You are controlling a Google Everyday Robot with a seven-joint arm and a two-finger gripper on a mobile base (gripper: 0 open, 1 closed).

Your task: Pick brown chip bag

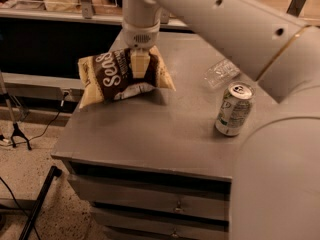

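Note:
The brown chip bag (112,79) is puffy, with a dark brown centre, cream-yellow ends and white lettering. It is at the back left of the grey cabinet top (160,129). My gripper (140,68) comes straight down from the white arm and is shut on the bag's middle, with one pale finger (140,64) lying across the bag's front. The bag hangs tilted, a little above the surface, with a shadow under its right end. Its left end reaches out past the cabinet's left edge.
A soda can (233,109) stands upright at the right of the cabinet top. A clear crumpled plastic item (221,73) lies behind it. My arm's large white body fills the right side. Drawers are below. Stand legs and cables are on the floor at the left.

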